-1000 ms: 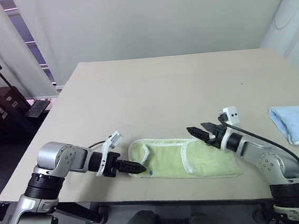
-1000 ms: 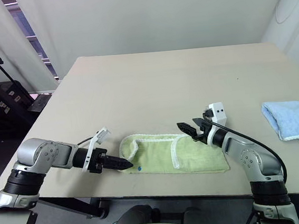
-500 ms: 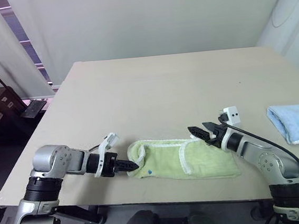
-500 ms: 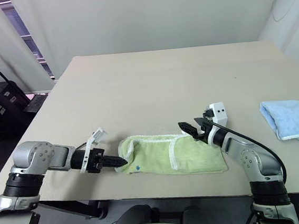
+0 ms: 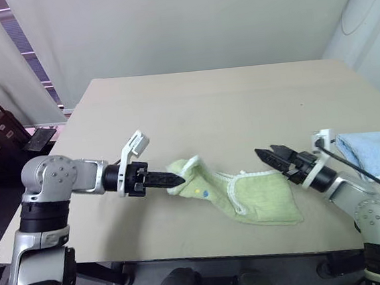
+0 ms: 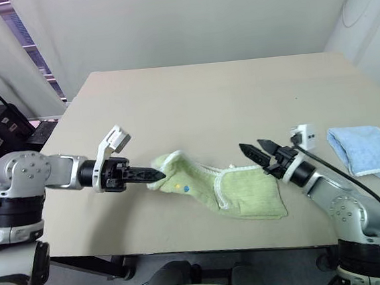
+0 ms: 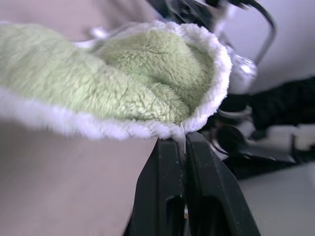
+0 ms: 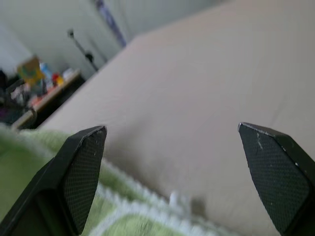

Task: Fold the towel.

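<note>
We see the towel (image 5: 238,193) lying lower centre of the head view on the beige table (image 5: 207,114), but its left end no longer rests flat as it did a second ago: that end is now lifted off the surface, bunched and hanging from the left gripper (image 5: 178,179). The rest of the cloth slopes down to the right and lies rumpled on the table, its white piped edge curling across the middle and a small printed motif showing near the raised corner.

The left fingers (image 7: 170,172), which a second ago lay low at the towel's left end, are now pressed tightly together on the white edging; in the left wrist view the piping is pinched between the two black tips, with green terry billowing above them. The left arm has risen since then, and the gripper now reaches in level from the left of the frame.

The right gripper (image 5: 275,154) has drawn back toward the right of the frame. Earlier its tips hung over the towel's right part; now they sit just off the towel's upper right edge, above the table. Its fingers (image 8: 81,172) are spread wide apart with nothing between them, as they were before.

A folded light blue cloth (image 5: 374,155) lies at the right edge of the frame, well apart from the towel.
</note>
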You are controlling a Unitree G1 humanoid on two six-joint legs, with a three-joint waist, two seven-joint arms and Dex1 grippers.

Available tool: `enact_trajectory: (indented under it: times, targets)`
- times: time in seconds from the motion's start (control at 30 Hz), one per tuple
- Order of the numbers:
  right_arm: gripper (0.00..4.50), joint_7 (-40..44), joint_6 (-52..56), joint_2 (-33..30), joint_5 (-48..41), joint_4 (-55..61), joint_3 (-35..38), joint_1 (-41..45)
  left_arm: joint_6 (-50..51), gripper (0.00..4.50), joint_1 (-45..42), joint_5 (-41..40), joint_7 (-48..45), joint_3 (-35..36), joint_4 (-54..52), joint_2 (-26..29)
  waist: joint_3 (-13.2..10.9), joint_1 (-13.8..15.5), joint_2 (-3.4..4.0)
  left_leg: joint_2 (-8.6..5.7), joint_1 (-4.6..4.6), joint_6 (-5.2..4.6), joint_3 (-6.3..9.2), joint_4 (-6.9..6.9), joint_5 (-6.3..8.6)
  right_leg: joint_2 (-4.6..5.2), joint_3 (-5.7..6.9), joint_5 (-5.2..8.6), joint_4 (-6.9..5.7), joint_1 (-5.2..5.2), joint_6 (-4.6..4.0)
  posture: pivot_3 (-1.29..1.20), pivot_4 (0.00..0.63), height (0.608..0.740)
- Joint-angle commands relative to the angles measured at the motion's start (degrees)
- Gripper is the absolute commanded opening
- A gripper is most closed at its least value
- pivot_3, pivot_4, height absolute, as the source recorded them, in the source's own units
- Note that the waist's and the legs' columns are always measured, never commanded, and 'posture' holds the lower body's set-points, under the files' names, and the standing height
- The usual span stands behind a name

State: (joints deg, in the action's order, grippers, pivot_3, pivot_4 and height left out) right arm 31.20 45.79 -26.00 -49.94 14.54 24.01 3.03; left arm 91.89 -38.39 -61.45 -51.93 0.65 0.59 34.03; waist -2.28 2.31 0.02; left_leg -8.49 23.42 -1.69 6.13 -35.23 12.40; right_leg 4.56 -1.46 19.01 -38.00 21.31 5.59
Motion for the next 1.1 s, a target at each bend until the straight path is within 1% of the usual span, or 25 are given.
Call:
enact_trajectory:
  times: [0.03,0.17,0.23,0.33,0.47,0.7,0.83,0.93,1.03,1.1]
  targets:
    - [4.5,-2.44,-1.15,-0.59,-1.5,1.54,4.4,-1.35,-3.6,0.03,-4.24,2.22,-4.84,-6.66,2.91,-2.69,0.01,-0.03,-0.01,0.0,0.0,0.0,0.0,0.0,0.0,0.0,0.01,0.0,0.01,-0.01,0.0,0.0,0.0,0.74]
    - [4.5,-5.96,-2.52,0.8,-2.1,2.5,7.99,-4.2,-12.12,0.03,-7.24,9.05,-13.1,-18.59,6.44,-5.23,0.0,-0.21,0.0,0.01,0.01,0.0,-0.02,0.06,-0.01,0.01,-0.02,0.01,0.01,0.04,-0.01,0.0,0.0,0.74]
    - [4.5,-7.71,-3.59,1.85,-2.16,3.81,9.33,-6.2,-17.61,0.03,-8.63,13.58,-16.83,-24.27,9.33,-7.35,0.0,-0.13,-0.01,0.02,0.04,0.0,-0.02,0.08,-0.01,0.01,-0.02,0.01,0.02,0.06,-0.01,0.0,0.0,0.74]
    - [4.5,-10.08,-4.9,3.8,-2.58,5.9,10.77,-9.35,-26.46,0.03,-10.33,20.72,-20.91,-30.52,14.56,-11.35,-0.01,-0.13,-0.01,0.03,0.05,0.0,-0.02,0.07,-0.01,0.01,-0.01,0.02,0.04,0.06,-0.02,0.0,0.0,0.74]
    - [4.5,-13.18,-6.34,5.88,-2.92,7.76,12.21,-12.38,-30.94,0.03,-12.81,23.88,-25.19,-31.19,21.26,-16.89,-0.04,-0.24,0.0,0.02,0.1,-0.02,-0.02,0.04,0.0,0.03,-0.03,0.03,0.1,0.05,-0.04,0.0,0.0,0.74]
    - [4.5,-18.33,-8.4,7.75,-4.65,7.82,15.27,-15.52,-38.22,0.03,-17.3,31.8,-26.76,-31.02,34.82,-27.56,-0.08,-0.09,-0.06,0.02,0.12,-0.07,-0.01,0.01,0.01,0.03,0.01,0.03,0.13,0.03,0.0,0.0,0.0,0.74]
    - [4.5,-19.75,-9.23,8.03,-4.15,7.51,14.61,-16.36,-39.57,0.03,-17.72,34.03,-28.04,-31.06,36.64,-32.57,-0.07,-0.2,-0.04,0.03,0.13,-0.12,0.0,0.04,-0.02,0.02,0.02,-0.03,0.11,0.06,0.16,0.0,0.0,0.74]
    - [4.5,-21.54,-10.05,8.46,-3.59,6.56,14.62,-15.61,-41.91,0.03,-16.7,36.41,-26.88,-31.03,37.15,-35.54,-0.06,-0.16,-0.04,0.03,0.13,-0.13,0.02,0.03,-0.02,0.01,0.04,-0.04,0.1,0.06,0.2,0.0,0.0,0.74]
    - [4.5,-23.73,-10.76,8.39,-2.61,5.14,14.67,-14.61,-43.34,0.03,-17.0,38.56,-21.11,-27.83,42.72,-39.86,-0.09,-0.07,-0.08,0.02,0.12,-0.13,0.02,-0.02,-0.02,0.01,0.03,-0.04,0.1,0.03,0.21,0.0,0.0,0.74]
    - [4.5,-24.42,-11.09,8.2,-1.75,4.36,14.24,-14.31,-45.34,0.03,-16.72,40.78,-20.62,-28.31,44.93,-40.68,-0.12,-0.09,-0.13,0.01,0.12,-0.13,0.02,-0.07,-0.02,0.02,0.04,-0.05,0.09,0.02,0.22,0.0,0.0,0.74]
